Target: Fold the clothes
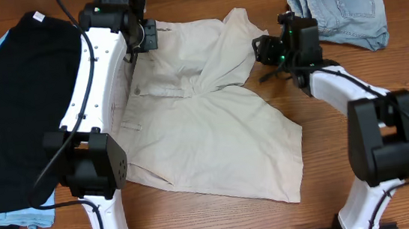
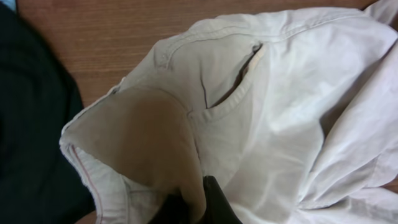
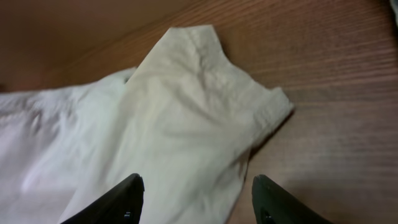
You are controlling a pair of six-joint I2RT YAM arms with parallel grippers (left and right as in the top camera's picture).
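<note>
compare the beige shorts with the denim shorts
The beige shorts are light khaki; the denim shorts are pale blue. The beige shorts look clearly larger than the denim shorts. The beige shorts lie spread mid-table, partly folded over; the denim shorts sit neatly folded at the far right edge. The left gripper pinches the beige shorts; no gripper touches the denim shorts. Both lie on the table.

White arms (image 1: 98, 61), black joints (image 1: 95, 166), cables (image 1: 81, 85) and fingers (image 3: 124, 199).
</note>
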